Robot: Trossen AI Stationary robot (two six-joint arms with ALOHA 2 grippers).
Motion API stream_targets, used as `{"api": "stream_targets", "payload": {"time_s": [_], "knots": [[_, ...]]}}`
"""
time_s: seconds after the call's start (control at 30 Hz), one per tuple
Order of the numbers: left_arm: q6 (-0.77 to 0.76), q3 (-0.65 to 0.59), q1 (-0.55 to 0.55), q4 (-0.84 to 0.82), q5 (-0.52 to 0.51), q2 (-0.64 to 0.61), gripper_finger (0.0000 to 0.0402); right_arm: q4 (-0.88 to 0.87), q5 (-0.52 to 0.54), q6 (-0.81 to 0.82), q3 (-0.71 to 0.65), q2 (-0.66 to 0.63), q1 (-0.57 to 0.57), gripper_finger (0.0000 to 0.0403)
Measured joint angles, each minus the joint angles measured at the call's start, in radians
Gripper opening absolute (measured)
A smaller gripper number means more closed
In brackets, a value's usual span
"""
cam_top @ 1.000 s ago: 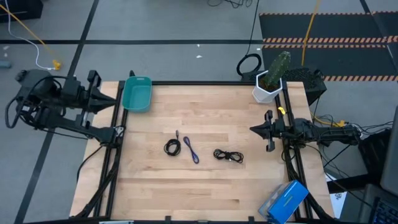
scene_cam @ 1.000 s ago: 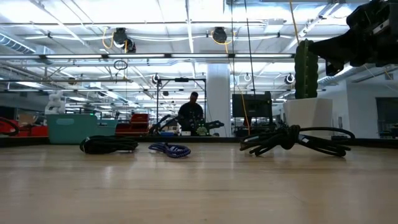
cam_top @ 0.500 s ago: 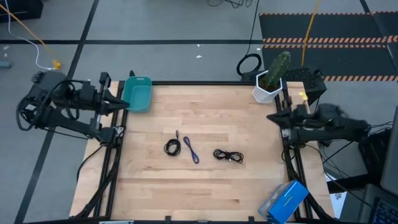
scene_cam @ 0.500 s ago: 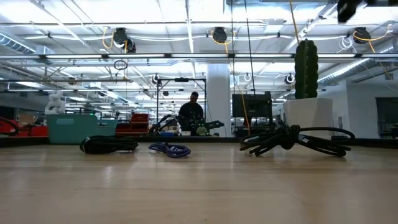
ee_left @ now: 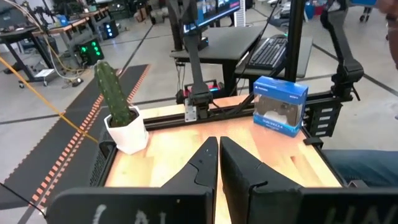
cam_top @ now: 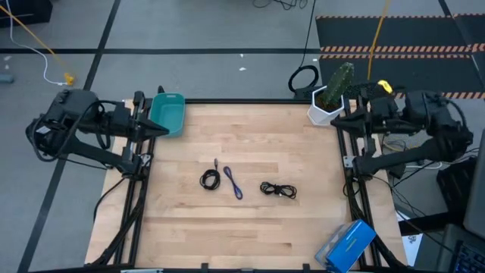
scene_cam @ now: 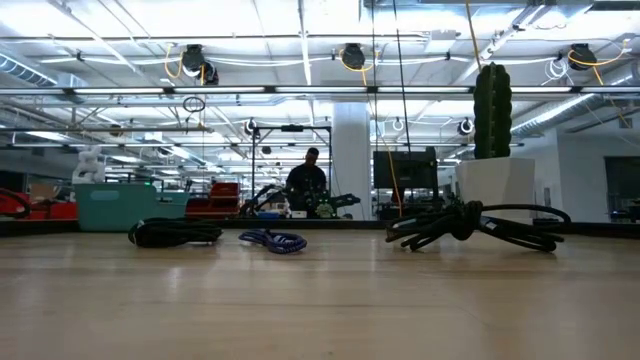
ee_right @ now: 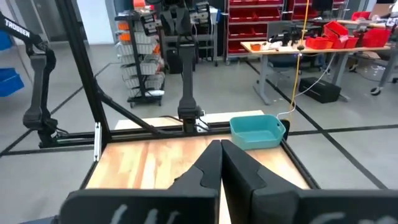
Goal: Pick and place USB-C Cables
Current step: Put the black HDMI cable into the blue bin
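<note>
1. Cables lie loose mid-tabletop [cam_top: 303,227], none held: a black coil [cam_top: 210,180] on the left, the blue-purple cable [cam_top: 233,183] just beside it, a second black bundle [cam_top: 278,189] to the right.
2. My left gripper [cam_top: 161,130] hangs at the left edge beside the teal tray [cam_top: 167,115], fingers [ee_left: 202,163] pressed together, holding nothing.
3. My right gripper [cam_top: 339,119] sits at the far right edge near the cactus pot [cam_top: 326,106], fingers [ee_right: 208,163] likewise together.
4. Both stand well apart from the cables, so I judge no pick has begun; the tray looks like the likely drop spot.
</note>
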Motion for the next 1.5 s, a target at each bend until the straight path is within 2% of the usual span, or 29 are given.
{"api": "stream_targets", "payload": {"time_s": [0.33,0.43,0.53,0.6,0.7,0.8,1.23,1.37,1.5], "knots": [[-0.001,0.0,0.0,0.0,0.0,0.01,0.0021,-0.235,0.001,-0.053,0.454,0.315,0.0,0.0],[-0.01,0.0,0.0,0.0,0.0,0.01,0.0021,-0.292,0.001,-0.05,0.514,0.369,0.0,0.0],[-0.012,0.0,0.0,0.0,0.0,0.01,0.0021,-0.331,-0.001,-0.04,0.517,0.39,0.0,0.0],[-0.018,0.0,0.0,-0.001,-0.002,0.011,0.0021,-0.351,-0.001,-0.039,0.5,0.396,0.0,0.0],[-0.07,0.0,0.0,-0.02,-0.071,0.031,0.0021,-0.355,-0.001,-0.023,0.449,0.4,0.0,0.0],[-0.076,0.0,0.0,-0.066,-0.096,0.068,0.0021,-0.321,-0.003,-0.009,0.382,0.396,0.0,0.0],[-0.106,-0.001,-0.015,-0.243,-0.094,0.259,0.0021,-0.05,-0.004,0.068,-0.065,0.316,0.003,0.0],[-0.177,-0.001,-0.028,-0.301,-0.153,0.328,0.0021,0.035,-0.004,0.081,-0.184,0.31,0.003,0.0],[-0.21,-0.001,-0.048,-0.376,-0.156,0.423,0.0022,0.11,-0.004,0.082,-0.282,0.31,0.008,0.0]]}}
